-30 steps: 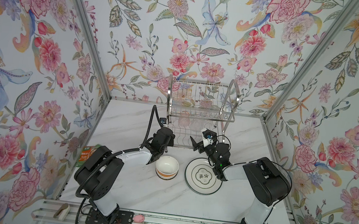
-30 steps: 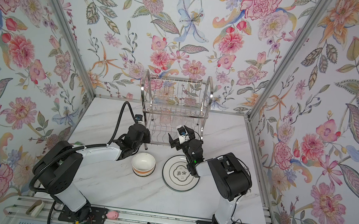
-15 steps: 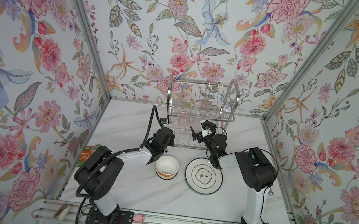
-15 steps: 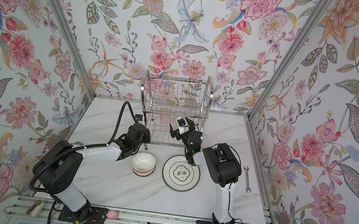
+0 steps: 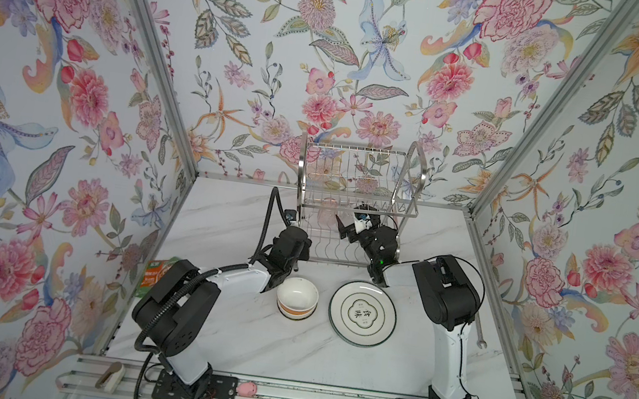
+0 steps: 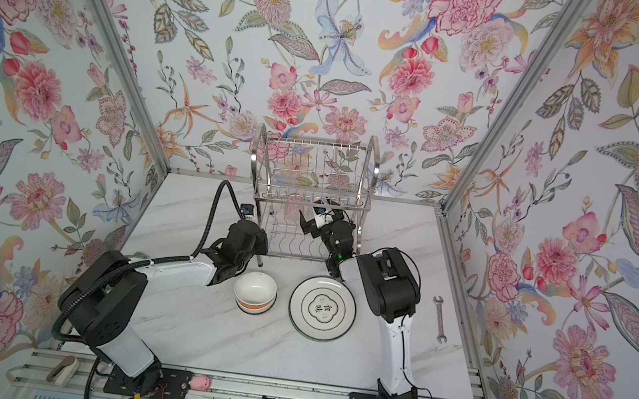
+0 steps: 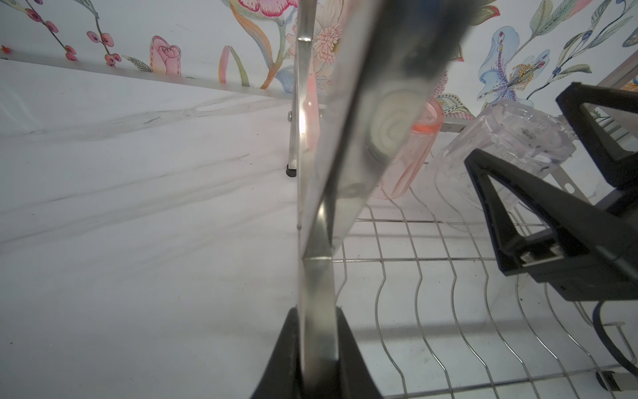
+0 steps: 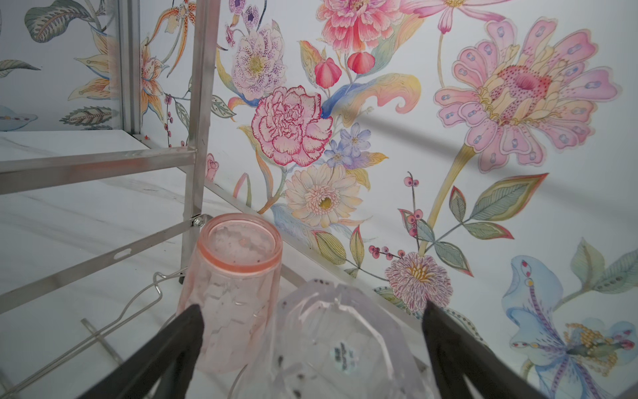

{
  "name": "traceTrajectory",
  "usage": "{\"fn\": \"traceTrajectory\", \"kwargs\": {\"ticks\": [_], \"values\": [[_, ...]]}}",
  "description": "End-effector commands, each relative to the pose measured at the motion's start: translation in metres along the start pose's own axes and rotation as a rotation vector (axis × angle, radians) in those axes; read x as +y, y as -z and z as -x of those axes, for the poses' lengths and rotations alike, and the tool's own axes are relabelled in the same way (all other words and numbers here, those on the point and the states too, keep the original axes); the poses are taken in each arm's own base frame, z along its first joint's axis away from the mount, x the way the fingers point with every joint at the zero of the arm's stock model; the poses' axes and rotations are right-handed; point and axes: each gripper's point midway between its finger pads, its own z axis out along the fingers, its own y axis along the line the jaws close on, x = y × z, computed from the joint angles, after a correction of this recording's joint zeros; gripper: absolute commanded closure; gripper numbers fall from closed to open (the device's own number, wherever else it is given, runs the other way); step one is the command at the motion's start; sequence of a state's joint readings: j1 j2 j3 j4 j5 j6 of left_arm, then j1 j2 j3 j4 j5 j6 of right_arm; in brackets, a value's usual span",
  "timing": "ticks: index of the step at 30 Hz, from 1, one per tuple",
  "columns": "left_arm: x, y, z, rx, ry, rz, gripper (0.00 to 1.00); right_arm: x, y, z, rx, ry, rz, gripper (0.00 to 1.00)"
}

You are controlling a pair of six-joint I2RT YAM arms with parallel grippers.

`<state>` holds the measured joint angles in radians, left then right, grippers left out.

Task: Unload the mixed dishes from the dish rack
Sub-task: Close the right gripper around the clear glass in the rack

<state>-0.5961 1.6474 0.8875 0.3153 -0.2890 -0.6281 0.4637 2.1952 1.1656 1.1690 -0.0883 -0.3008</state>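
The chrome dish rack [image 5: 358, 149] [image 6: 316, 143] stands at the back of the table. My left gripper [image 5: 298, 250] [image 7: 317, 345] is shut on the flat front-left leg of its side frame. A pink tumbler [image 8: 238, 276] [image 7: 411, 152] and a clear tumbler [image 8: 338, 345] [image 7: 511, 138] sit on the lower shelf. My right gripper [image 5: 350, 223] [image 8: 310, 311] reaches into that tier, open, with its fingers [image 7: 518, 214] on either side of the clear tumbler, not touching it. A cream bowl with an orange band [image 5: 297, 296] and a dark-rimmed plate with characters [image 5: 362, 313] lie on the table in front.
A green-orange packet [image 5: 155, 271] lies at the table's left edge, partly under the left arm. A steel wrench [image 6: 439, 319] lies by the right edge. The rack's upper tier hangs just above my right gripper. Floral walls close in three sides.
My right gripper has moved from in front of the rack, above the plate, back into the lower tier up to the tumblers. The left arm has held still on the rack's leg.
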Motion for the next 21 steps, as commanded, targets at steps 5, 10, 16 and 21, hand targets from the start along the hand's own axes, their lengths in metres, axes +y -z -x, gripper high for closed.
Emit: {"fn": "traceTrajectory", "kwargs": {"ticks": [5,10,16,21], "values": [[-0.004,-0.001,-0.002,0.011,0.07,-0.006,1.0,0.0,-0.012,-0.021,0.06,0.009,0.006,0.01],[-0.004,-0.002,-0.002,0.012,0.068,-0.003,1.0,0.002,-0.014,-0.024,0.067,0.004,0.019,0.01],[-0.004,-0.002,-0.002,0.014,0.065,-0.002,1.0,0.004,-0.017,-0.023,0.057,-0.006,0.04,0.02],[-0.003,-0.002,0.0,0.012,0.062,0.007,1.0,0.002,-0.021,-0.028,0.069,-0.032,0.051,0.1]]}}
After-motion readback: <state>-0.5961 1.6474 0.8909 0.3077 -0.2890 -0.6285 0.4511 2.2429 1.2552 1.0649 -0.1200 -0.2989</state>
